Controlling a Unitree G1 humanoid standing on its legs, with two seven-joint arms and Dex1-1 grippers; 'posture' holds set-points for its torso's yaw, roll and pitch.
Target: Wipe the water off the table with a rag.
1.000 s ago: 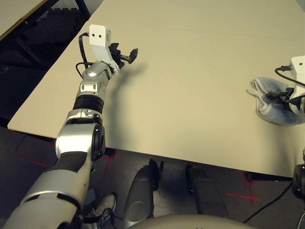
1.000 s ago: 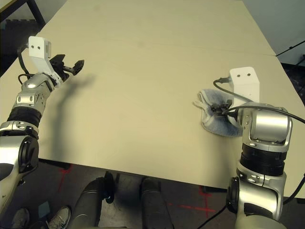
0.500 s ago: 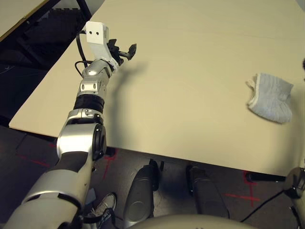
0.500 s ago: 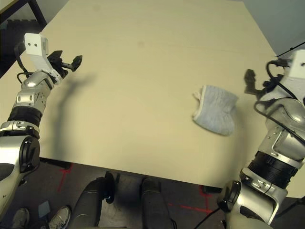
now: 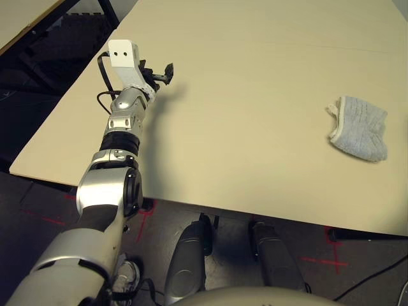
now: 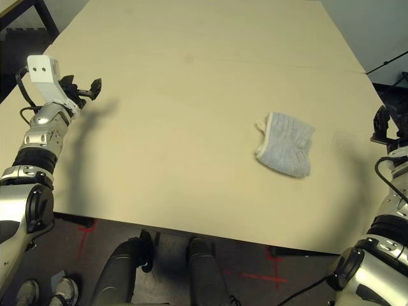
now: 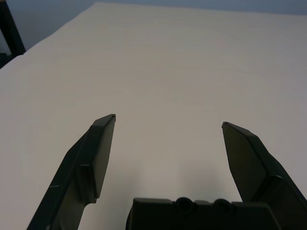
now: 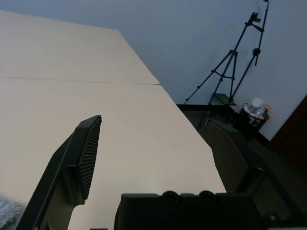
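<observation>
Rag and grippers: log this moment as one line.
rag: flat on table, unheld | left gripper: open, empty | right gripper: open, empty, beyond rag's right side | water: none discernible

One worktop [image 5: 242,95] with one cloth [image 5: 361,127] on it, towards three o'clock. Two robot arms: a left arm [image 5: 105,185] at nine o'clock and a right arm [image 6: 382,255] at four. Two pairs of jaws, the left jaws [image 7: 169,120] and the right jaws [image 8: 154,120]. One smaller table [image 5: 22,19] at eleven o'clock. Two shoes, one [image 6: 27,292] beside the other [image 6: 66,290], at seven o'clock.
</observation>
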